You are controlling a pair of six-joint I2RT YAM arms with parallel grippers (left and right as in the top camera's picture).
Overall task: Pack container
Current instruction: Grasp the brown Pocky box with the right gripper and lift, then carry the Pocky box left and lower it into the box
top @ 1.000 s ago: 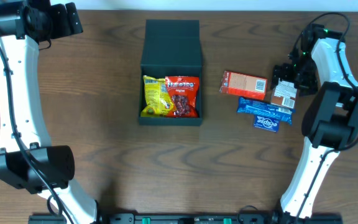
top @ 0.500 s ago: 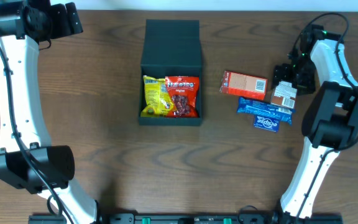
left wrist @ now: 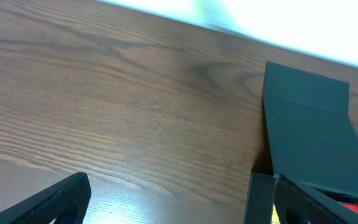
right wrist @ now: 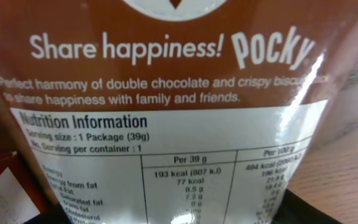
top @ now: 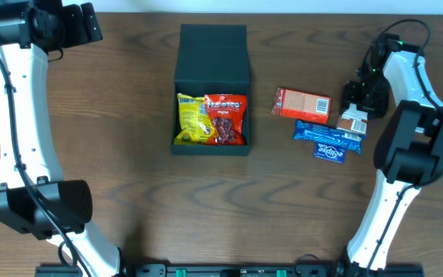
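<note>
Dark green-black container at mid-table, well apart from both arms. Hinged lid flap thrown back toward the far edge, open compartment on the near side. Two packs inside, side by side: yellow snack packet toward the left arm, red snack packet toward the right arm. Off to the container's right and not touching it: orange-red carton lying flat. Long blue packet just nearside of the carton, small blue packet against the long one. Brown Pocky packet at the carton's right end, touching the long blue packet. Right gripper directly over the Pocky packet's far end; right wrist view filled by the packet's back print and nutrition panel. Can't tell how far the jaws stand apart or whether they have a grip on the packet. Left gripper up at the far left corner of the table, jaws spread wide, holding nothing, bare wood below, container lid at the right of its wrist view.
</note>
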